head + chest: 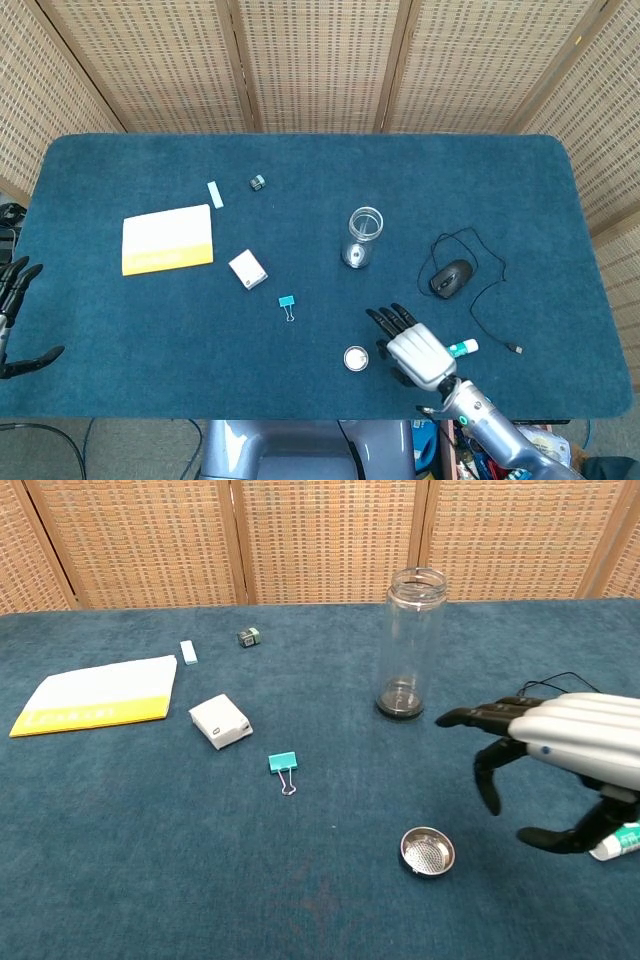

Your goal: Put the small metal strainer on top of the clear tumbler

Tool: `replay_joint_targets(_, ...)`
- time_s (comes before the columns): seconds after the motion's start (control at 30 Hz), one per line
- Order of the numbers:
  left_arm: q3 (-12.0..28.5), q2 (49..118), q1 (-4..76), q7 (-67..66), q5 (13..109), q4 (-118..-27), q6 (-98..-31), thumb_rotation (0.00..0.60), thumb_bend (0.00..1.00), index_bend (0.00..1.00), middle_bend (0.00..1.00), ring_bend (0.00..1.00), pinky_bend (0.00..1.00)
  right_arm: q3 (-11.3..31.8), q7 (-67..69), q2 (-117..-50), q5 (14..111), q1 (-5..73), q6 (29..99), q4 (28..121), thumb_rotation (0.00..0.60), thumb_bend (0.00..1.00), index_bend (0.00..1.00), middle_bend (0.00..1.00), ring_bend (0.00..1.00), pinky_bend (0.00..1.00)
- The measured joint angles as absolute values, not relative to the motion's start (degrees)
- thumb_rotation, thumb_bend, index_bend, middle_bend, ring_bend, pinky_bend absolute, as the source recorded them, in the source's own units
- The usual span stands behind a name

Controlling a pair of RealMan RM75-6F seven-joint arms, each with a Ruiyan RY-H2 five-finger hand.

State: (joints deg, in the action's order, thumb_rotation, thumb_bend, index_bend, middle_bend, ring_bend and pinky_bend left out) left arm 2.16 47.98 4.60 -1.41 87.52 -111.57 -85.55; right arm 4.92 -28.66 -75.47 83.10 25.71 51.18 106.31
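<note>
The small metal strainer [356, 358] [427, 851] lies on the blue table cloth near the front edge. The clear tumbler [364, 236] [407, 644] stands upright and uncovered farther back, near the table's middle. My right hand [409, 343] [560, 746] hovers just right of the strainer, fingers spread and holding nothing. My left hand [14, 322] shows at the far left edge in the head view, off the table, fingers apart and empty.
A black mouse [451, 277] with its cable lies right of the tumbler. A glue stick [462, 348] lies beside my right hand. A teal binder clip [287, 304], white box [248, 269], yellow-white pad [168, 239], eraser [215, 194] and small dark box sit to the left.
</note>
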Motion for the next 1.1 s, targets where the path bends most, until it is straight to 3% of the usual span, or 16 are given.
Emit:
replay_joint_targets(0.57, 2.2, 48.1, 4.9, -1.6, 87.0, -111.5, -85.0, 0.6, 0.08, 0.0, 0.0, 0.0, 0.0, 7.5, -43.0, -88.4, 63.4, 35.6, 49.4, 103.5, 0.6, 0.52, 0.52, 0.0, 0.0, 0.0)
replay_joint_targets(1.1, 2.3, 47.5, 4.9, 0.0, 86.8, -111.1, -84.9, 0.6, 0.08, 0.0, 0.0, 0.0, 0.0, 5.5, -44.3, -92.2, 58.4, 38.5, 52.3, 99.5, 0.6, 0.53, 0.53, 0.0, 0.0, 0.0)
